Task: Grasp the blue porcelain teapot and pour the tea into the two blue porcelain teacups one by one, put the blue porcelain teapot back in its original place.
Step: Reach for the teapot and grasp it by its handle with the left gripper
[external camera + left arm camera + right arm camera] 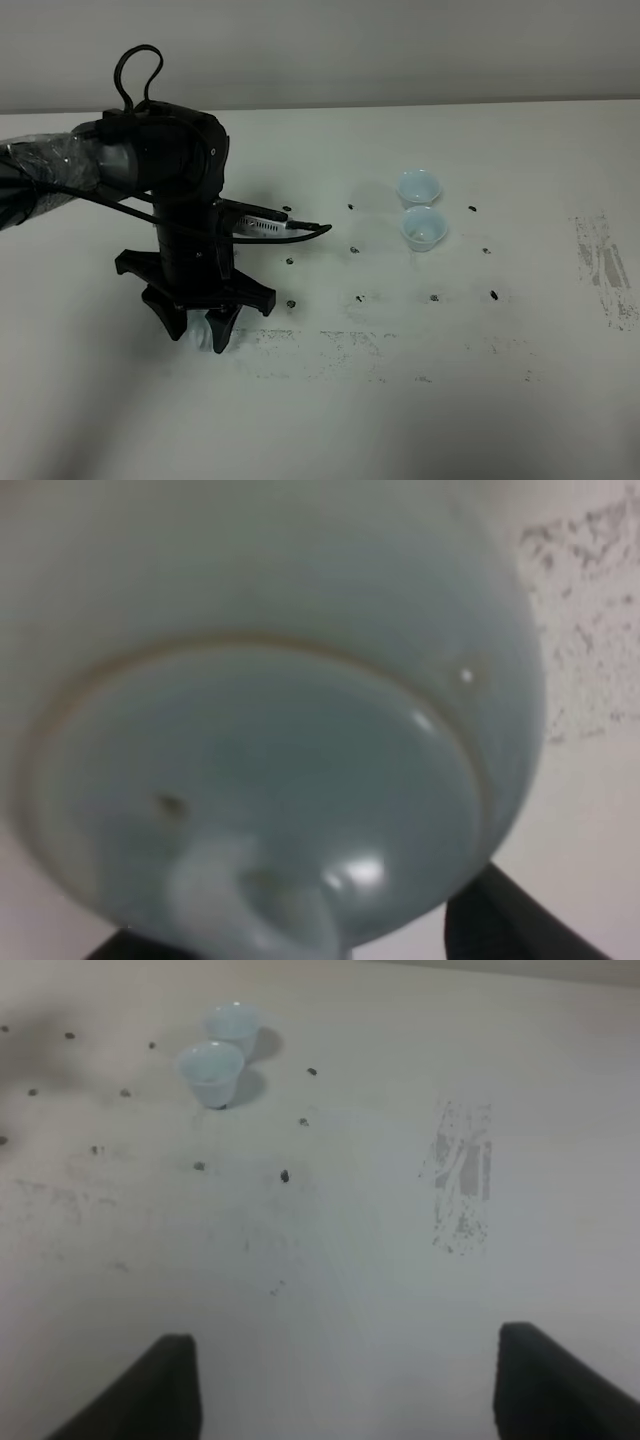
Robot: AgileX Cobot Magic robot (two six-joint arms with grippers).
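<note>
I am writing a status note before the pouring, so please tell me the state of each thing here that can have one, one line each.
left gripper: jaws around the teapot; whether they grip it, cannot tell.
blue porcelain teapot: lid on, sitting between the left jaws.
farther teacup: upright, looks empty.
nearer teacup: upright, looks empty.
right gripper: open, holding nothing.

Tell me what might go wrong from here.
The left hand straddles the blue porcelain teapot, but a firm grip cannot be confirmed; it might slip when lifted. The nearer teacup and the farther teacup stand close together, so pouring into one could splash or knock the other.
</note>
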